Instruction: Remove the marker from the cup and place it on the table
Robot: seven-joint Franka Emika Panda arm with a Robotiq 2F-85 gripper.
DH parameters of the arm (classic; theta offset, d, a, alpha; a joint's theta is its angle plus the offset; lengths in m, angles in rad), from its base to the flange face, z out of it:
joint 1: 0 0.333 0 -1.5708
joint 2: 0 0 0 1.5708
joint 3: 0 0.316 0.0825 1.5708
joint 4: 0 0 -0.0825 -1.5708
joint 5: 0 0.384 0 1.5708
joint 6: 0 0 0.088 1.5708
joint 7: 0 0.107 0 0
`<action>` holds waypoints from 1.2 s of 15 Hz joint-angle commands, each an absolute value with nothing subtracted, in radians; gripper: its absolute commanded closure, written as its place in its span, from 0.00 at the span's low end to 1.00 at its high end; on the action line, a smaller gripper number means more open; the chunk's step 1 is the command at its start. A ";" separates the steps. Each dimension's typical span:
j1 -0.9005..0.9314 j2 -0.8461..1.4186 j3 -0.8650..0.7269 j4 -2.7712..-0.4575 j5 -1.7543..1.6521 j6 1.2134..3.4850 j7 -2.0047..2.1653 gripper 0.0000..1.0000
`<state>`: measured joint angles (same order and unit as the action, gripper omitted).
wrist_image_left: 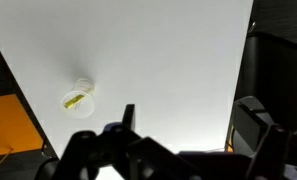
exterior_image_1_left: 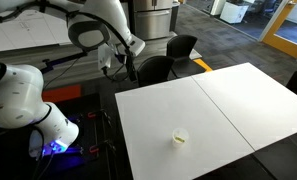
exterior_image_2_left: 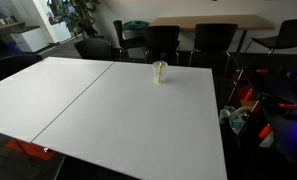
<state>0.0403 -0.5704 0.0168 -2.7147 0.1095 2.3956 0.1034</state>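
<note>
The marker [wrist_image_left: 76,101] sits tilted inside the cup [wrist_image_left: 85,87], which stands on my white counter [wrist_image_left: 168,60]. My end effector [wrist_image_left: 198,128] hangs near the counter's corner, fingers spread wide and gripping nothing, well apart from the cup.

Soft, even indoor light fills every view. In the wrist view the bench [wrist_image_left: 168,60] beyond the fingers [wrist_image_left: 83,158] glares almost featureless white, while the fingers themselves are dark, blurred and out of focus. Both exterior views are coarse, with only faint shadows.
</note>
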 commanded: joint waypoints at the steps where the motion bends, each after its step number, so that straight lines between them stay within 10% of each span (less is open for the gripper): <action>1: -0.008 -0.467 0.058 -2.653 0.101 2.491 0.219 0.00; 18: -0.615 -0.107 0.525 -2.361 -0.621 2.557 1.453 0.00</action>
